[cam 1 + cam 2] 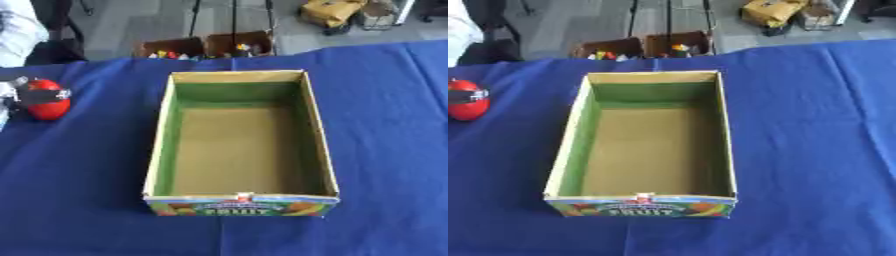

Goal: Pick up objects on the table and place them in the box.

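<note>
At 9 o'clock, close to the left edge of the left eye view, the left hand (26,95) holds a red round object (48,106) over the blue tablecloth (385,125). A dark finger lies across the upper part of the red object like a band, and a lighter silver part of the hand shows just beside it at the edge. So the fingers are curled round the object, but how many of them touch it I cannot tell, because most of the hand is cut off by the picture border. Whether the object rests on the cloth or is lifted a little is also hard to make out.

Near the centre stands the open cardboard box (160,145), with its long side running from 12 to 6 o'clock. Its inner walls are green and its floor is brown. On the near short wall at 6 o'clock there is a coloured label with the word FRUIT. The red object is well apart from the box, toward 10 o'clock of it.

Toward 12 o'clock, behind the table, 2 brown crates (206,46) with small coloured things stand on the floor; these things are too blurred to name.
</note>
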